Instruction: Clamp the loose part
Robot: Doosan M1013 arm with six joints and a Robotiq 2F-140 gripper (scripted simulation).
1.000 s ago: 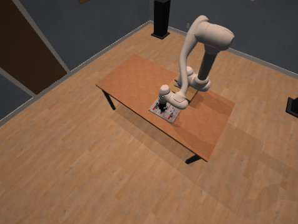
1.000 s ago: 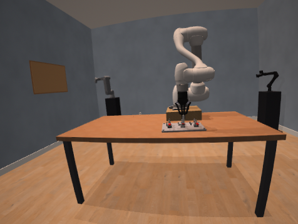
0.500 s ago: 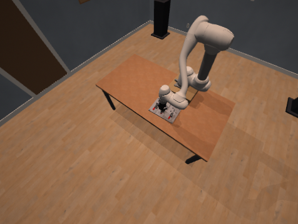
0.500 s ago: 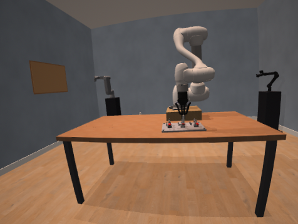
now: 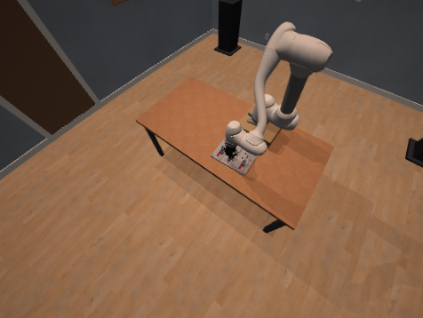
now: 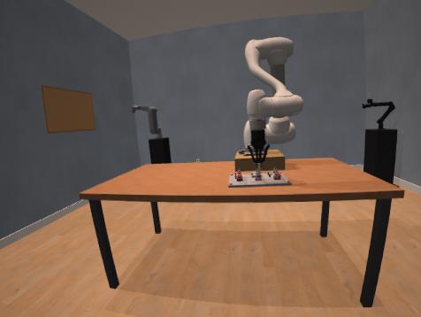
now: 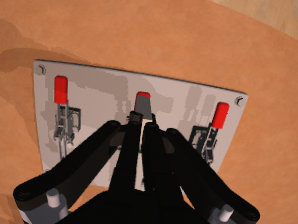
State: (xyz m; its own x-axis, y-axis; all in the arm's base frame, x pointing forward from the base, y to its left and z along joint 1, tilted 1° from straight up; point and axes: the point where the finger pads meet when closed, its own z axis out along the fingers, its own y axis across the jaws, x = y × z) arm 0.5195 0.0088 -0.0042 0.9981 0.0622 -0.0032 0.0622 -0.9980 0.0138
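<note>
A grey fixture plate lies on the wooden table and carries three toggle clamps with red handles: left [image 7: 61, 90], middle [image 7: 143, 103] and right [image 7: 220, 116]. My gripper [image 7: 141, 106] is shut with a grey part between the fingers. Its tips stand directly at the middle clamp's handle, just on the near side of it. The fingers hide the middle nest. The plate [image 5: 234, 157] and gripper [image 5: 230, 151] also show in the top view, and the exterior view shows the gripper [image 6: 257, 160] pointing straight down over the plate [image 6: 258, 179].
The arm stands on a wooden box [image 6: 259, 159] just behind the fixture. The plate lies near the table's long edge [image 5: 213, 173]. Black pedestals [image 6: 380, 152] with other small arms stand around the room, away from the table.
</note>
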